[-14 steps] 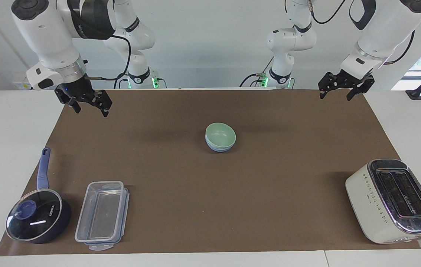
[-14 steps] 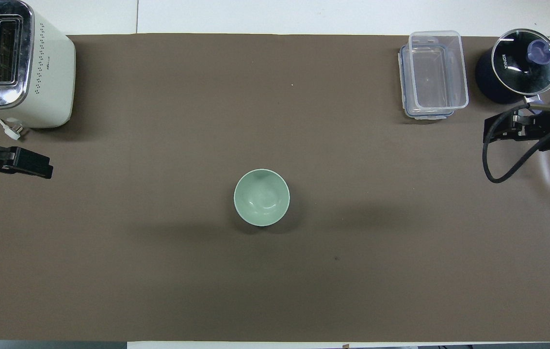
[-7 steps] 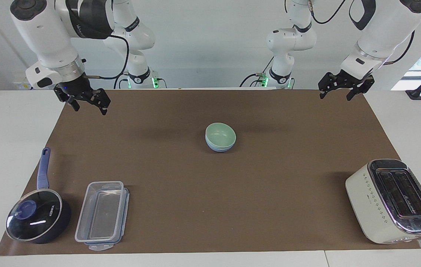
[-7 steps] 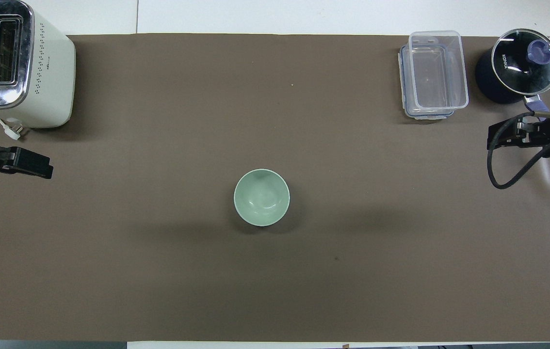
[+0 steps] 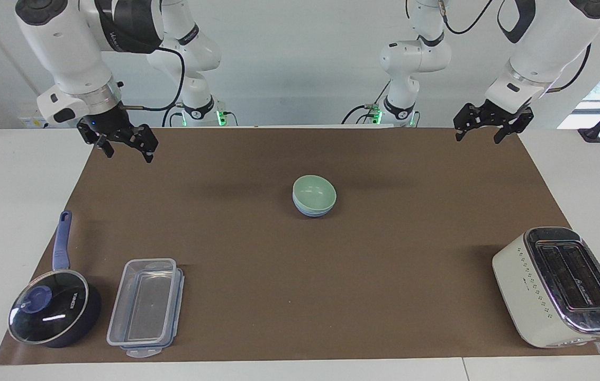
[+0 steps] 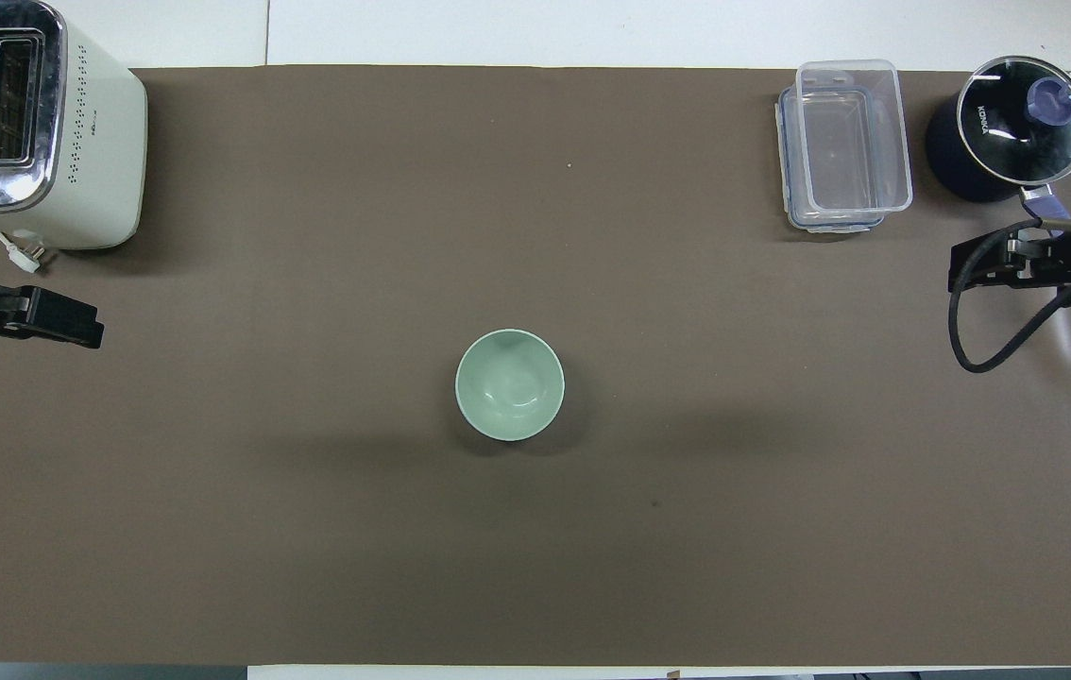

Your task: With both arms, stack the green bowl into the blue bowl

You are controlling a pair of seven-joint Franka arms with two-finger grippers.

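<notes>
Already the green bowl (image 5: 314,192) sits nested in the blue bowl (image 5: 310,211) at mid-mat, so I judge the stacking done. Both grippers hang high over the mat's left and right edges, fingers apart and empty: right gripper (image 5: 126,150) at its own end, left gripper (image 5: 479,135) at the other. The stack lies between them, about equally far from each.

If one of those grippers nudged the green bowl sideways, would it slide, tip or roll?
The green bowl sits nested in the blue bowl, so a nudge would probably shift both together. Its glossy, rounded wall looks slippery, so fingers might skid off. It looks rigid and, sitting low and wide, seems unlikely to tip.
</notes>
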